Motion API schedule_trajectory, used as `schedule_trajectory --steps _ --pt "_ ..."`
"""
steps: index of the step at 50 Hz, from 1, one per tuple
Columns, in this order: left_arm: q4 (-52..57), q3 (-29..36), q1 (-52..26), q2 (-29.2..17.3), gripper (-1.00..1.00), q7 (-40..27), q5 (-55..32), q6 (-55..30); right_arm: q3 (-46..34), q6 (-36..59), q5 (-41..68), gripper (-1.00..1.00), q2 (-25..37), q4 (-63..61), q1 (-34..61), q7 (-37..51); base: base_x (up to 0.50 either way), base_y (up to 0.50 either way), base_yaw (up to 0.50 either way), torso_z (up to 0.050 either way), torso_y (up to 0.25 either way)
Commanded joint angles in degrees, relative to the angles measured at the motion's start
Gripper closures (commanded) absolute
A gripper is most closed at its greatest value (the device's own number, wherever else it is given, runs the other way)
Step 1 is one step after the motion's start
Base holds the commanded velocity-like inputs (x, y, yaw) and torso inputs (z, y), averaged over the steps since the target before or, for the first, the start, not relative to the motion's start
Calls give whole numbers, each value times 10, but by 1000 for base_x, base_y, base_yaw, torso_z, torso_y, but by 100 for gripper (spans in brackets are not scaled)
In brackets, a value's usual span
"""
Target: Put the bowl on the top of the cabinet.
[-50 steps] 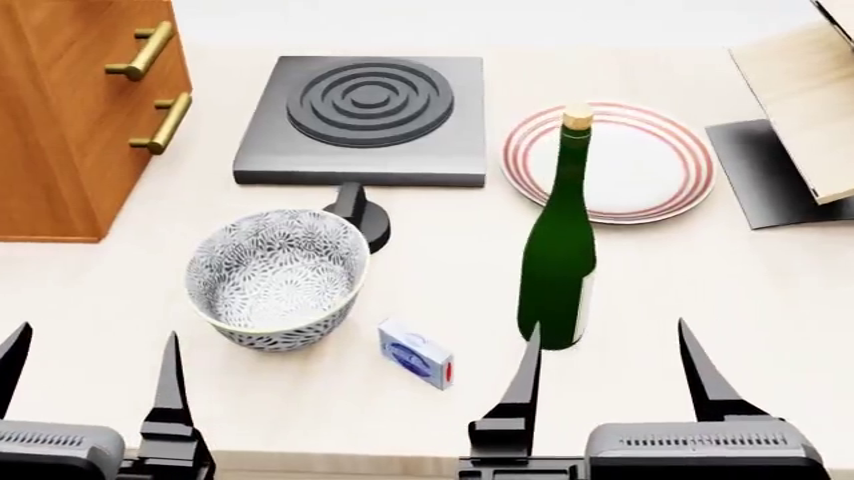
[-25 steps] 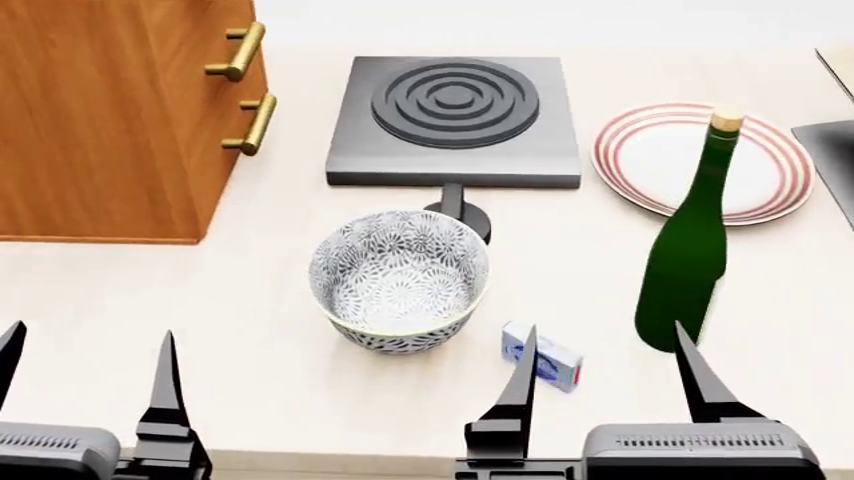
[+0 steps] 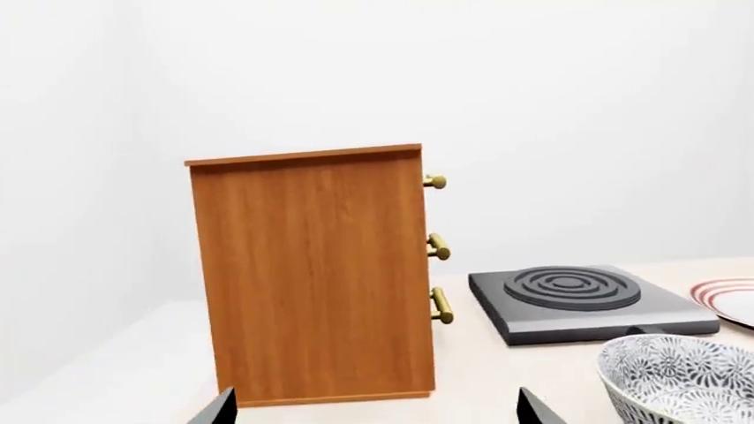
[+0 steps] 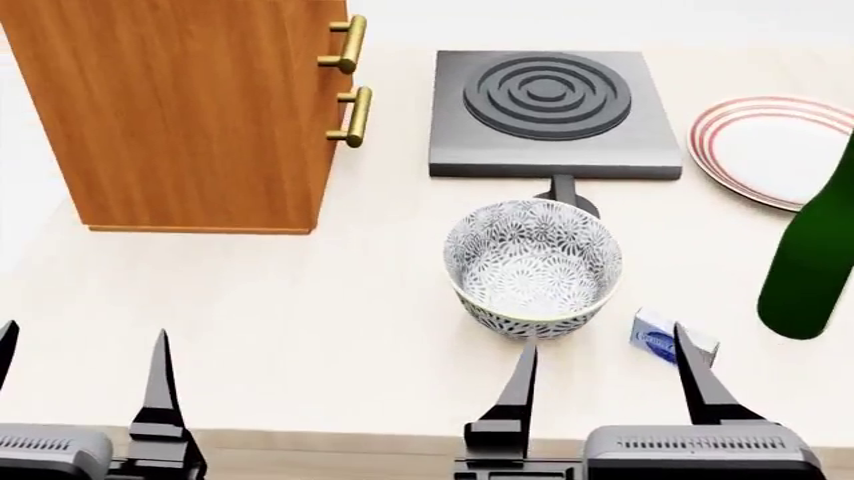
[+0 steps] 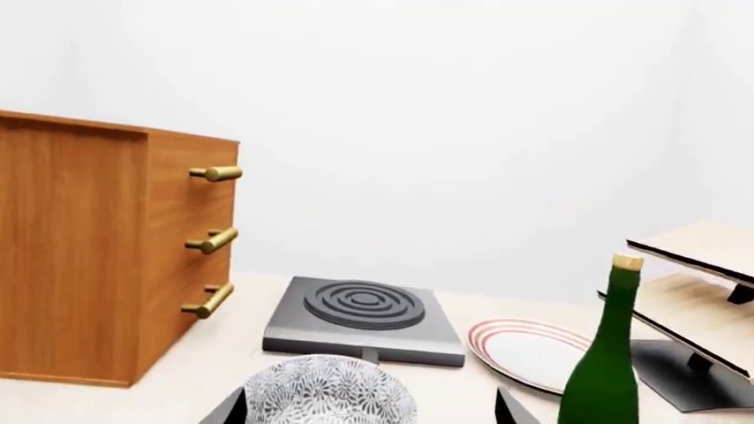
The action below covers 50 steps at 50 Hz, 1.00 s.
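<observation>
The deep round white bowl with the fine grey leaf pattern (image 4: 534, 268) sits upright on the pale desk (image 4: 267, 330), untouched, just in front of the flat dark-grey hotplate with raised concentric rings (image 4: 550, 112). The hotplate's short black knob pokes out right behind the bowl's rim. The tall orange-brown wood-grain cabinet (image 4: 187, 110) stands to the left of the hotplate, well apart from the bowl, its brass-gold bar handles (image 4: 350, 80) facing the hotplate; its flat top shows in the left wrist view with nothing on it.

Both arms hang low at the near edge of the desk. The left pincer (image 4: 80, 385) is spread wide with nothing between its dark fingers. The right pincer (image 4: 607, 385) is likewise agape and empty, its tips just short of the bowl and of a small blue-and-white box (image 4: 661, 338) lying flat beside the bowl. Farther right stands a dark green glass bottle (image 4: 814, 270), and behind it lies a flat white plate with red rim rings (image 4: 774, 148).
</observation>
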Motion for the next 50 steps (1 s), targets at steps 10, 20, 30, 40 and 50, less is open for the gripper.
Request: schedule_trajectory --steps 10,20,30,40,50 --pt "7 7 1 -6 -100 -7 -7 -2 -7 -12 5 -100 12 -4 -3 5 0 6 0 0 0" --pt "8 9 1 -10 -100 -10 -10 -1 -10 -13 7 -100 14 -1 -4 11 0 433 0 0 0" --pt "5 9 3 -13 -100 -13 -14 3 -10 -14 14 -100 15 0 -5 13 0 229 0 0 0" --pt "8 11 3 -16 -100 -17 -17 3 -14 -8 24 -100 18 -2 -5 11 0 193 0 0 0" --pt "11 12 2 -19 -100 -21 -21 0 -20 -6 24 -100 22 -5 -5 14 0 500 0 0 0"
